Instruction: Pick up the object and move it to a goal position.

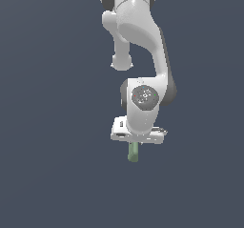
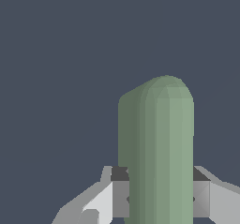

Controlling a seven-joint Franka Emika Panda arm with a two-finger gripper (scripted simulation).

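Observation:
The object is a small pale sage-green elongated block with rounded edges. In the exterior view it pokes out below the white hand of my arm, near the middle of the picture. In the wrist view the object fills the space between my two fingers, whose dark pads press on both of its sides. My gripper is shut on it. The fingers themselves are hidden behind the hand in the exterior view, where my gripper sits just under the hand.
The white arm reaches down from the top of the exterior view. All around is a plain dark blue-grey surface, with no other objects or edges in view.

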